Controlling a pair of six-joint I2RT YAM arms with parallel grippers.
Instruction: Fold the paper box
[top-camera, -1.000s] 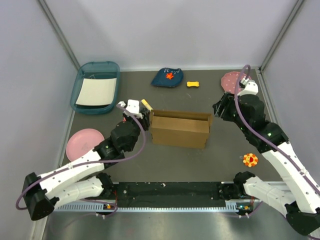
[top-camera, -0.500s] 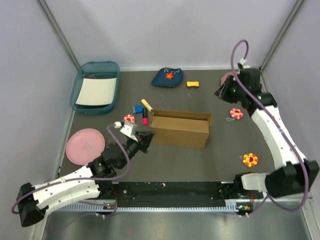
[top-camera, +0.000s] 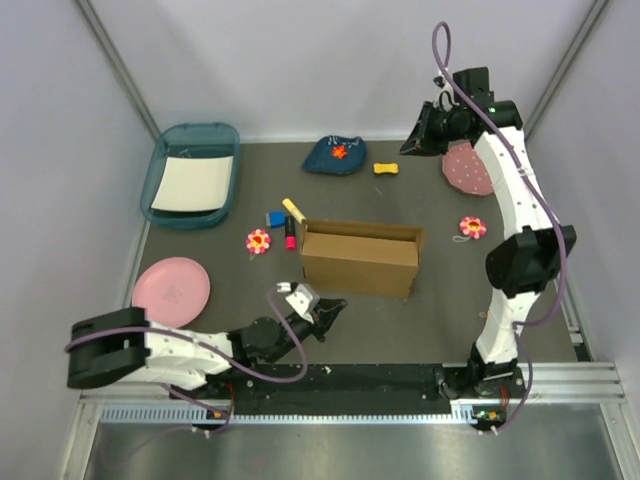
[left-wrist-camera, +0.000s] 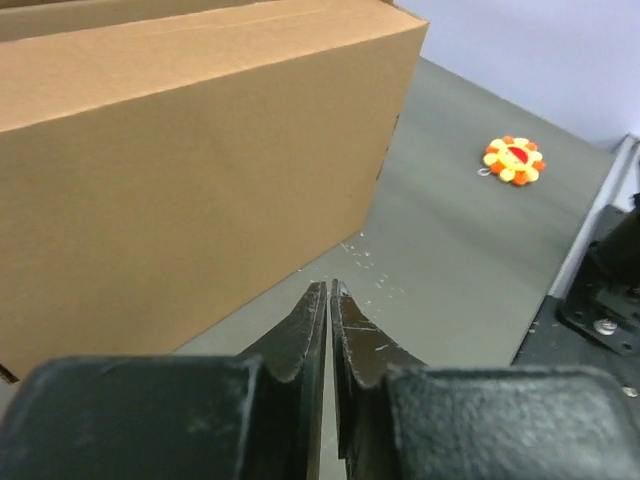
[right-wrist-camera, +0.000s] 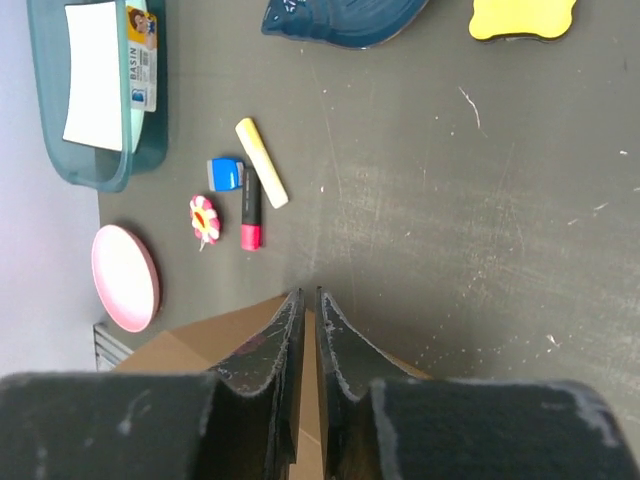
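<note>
The paper box is plain brown cardboard and stands in the middle of the table with its top open. In the left wrist view its side wall fills the upper left. My left gripper is above the table just in front of the box's left end, shut and empty, a short gap from the wall. My right gripper hangs high over the back right, far from the box. Its jaws are shut on nothing, and the box shows below them.
A teal tray with a white sheet is back left; a pink plate is front left. Left of the box lie a yellow stick, red marker, blue block and flower. Blue dish, yellow bone, dotted plate, flowers.
Both grippers let go of the box ends and closed. The left arm pulled back and down to the front of the table. The right arm swung away to the back.
</note>
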